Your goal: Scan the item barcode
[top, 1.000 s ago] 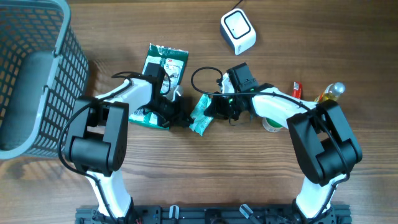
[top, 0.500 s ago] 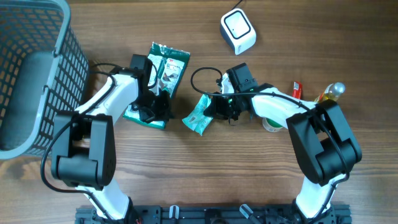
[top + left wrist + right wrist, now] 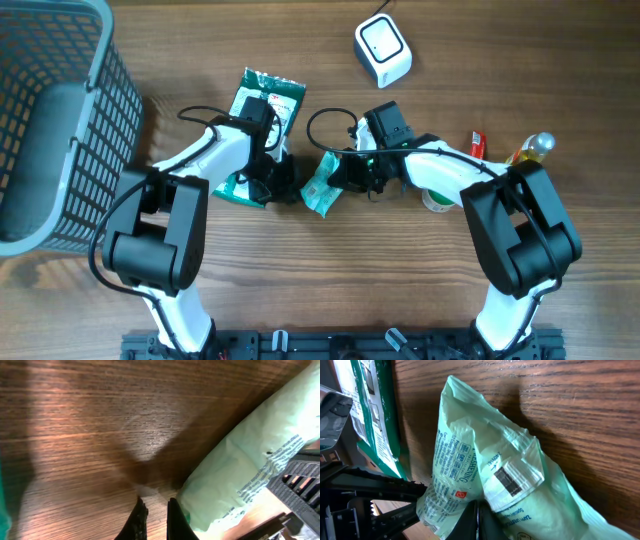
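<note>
The item is a light green pouch (image 3: 322, 186) at the table's middle. My right gripper (image 3: 342, 176) is shut on its edge, and in the right wrist view the fingertips (image 3: 472, 519) pinch the film just below a printed barcode (image 3: 509, 481). My left gripper (image 3: 284, 186) sits low on the wood just left of the pouch (image 3: 250, 470). Its fingers (image 3: 138, 519) are shut with nothing between them. The white scanner (image 3: 382, 50) stands at the far centre, apart from both arms.
A dark green packet (image 3: 262, 118) lies under the left arm. A tall grey mesh basket (image 3: 60, 120) fills the far left. A red pack (image 3: 478, 143), a bottle (image 3: 538, 147) and a white cup (image 3: 433, 200) stand by the right arm.
The left arm swung out to the left, then came back beside the pouch. The pouch shifted slightly in the right gripper's hold. The right arm stayed put.
</note>
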Robot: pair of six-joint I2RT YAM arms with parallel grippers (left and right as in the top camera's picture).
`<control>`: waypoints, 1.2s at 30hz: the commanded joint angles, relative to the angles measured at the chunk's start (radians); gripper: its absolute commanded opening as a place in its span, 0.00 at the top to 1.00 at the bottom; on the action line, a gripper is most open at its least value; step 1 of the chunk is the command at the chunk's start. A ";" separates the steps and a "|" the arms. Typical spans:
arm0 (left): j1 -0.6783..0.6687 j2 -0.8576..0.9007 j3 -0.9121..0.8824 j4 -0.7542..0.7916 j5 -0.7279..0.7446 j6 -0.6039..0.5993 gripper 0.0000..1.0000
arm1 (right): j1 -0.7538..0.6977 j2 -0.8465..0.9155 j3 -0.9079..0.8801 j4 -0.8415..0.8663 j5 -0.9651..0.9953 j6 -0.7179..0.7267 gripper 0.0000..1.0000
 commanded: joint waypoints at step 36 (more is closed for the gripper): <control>-0.093 -0.017 0.034 0.007 -0.048 -0.008 0.96 | -0.076 -0.083 -0.020 0.034 0.140 -0.025 0.94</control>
